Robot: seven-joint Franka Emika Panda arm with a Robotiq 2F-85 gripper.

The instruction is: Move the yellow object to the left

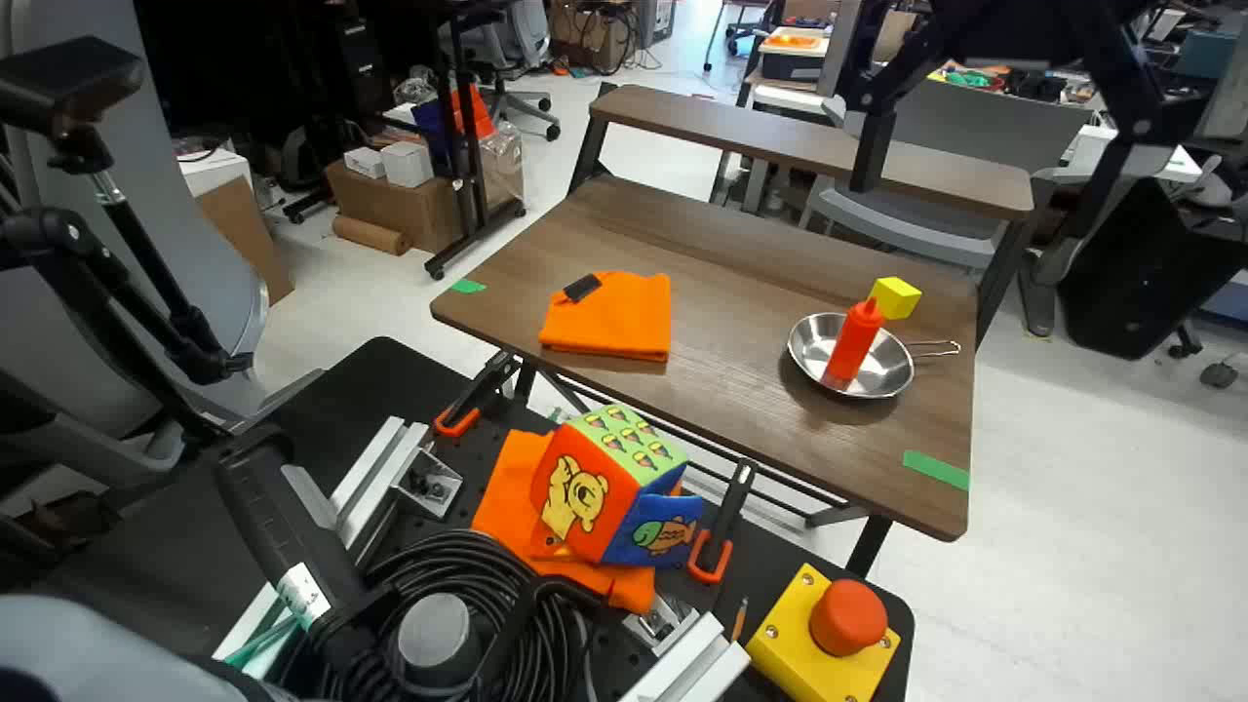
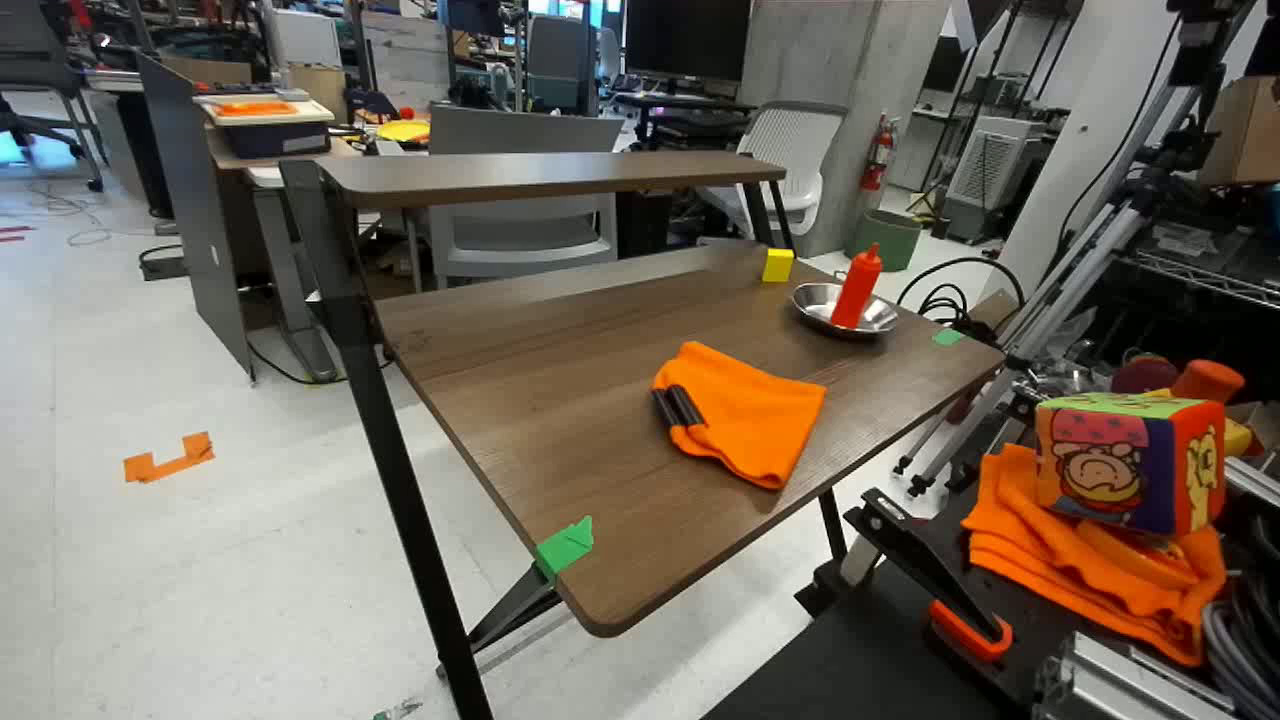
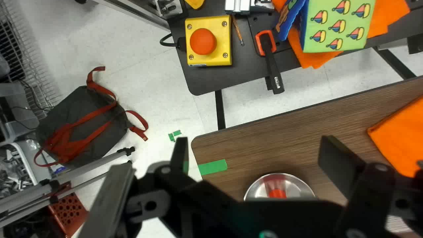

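The small yellow block [image 1: 896, 298] sits on the brown table [image 1: 741, 331], just behind the metal pan [image 1: 883, 375] in an exterior view. It also shows in an exterior view [image 2: 777, 265], apart from the pan, near the table's back edge. In the wrist view the block does not show; the gripper body covers the area beyond the pan. My gripper [image 3: 255, 148] is open and empty, its fingers spread wide. It hangs well above the table, and its fingers [image 1: 980, 180] show at the upper right in an exterior view.
A red squeeze bottle [image 1: 854, 341] stands in the pan, whose handle points right. A folded orange cloth [image 1: 614, 317] lies on the table. A raised shelf [image 1: 780, 146] runs along the back. A soft picture cube [image 1: 609, 487] and a yellow emergency-stop box [image 1: 790, 634] sit on the black robot base.
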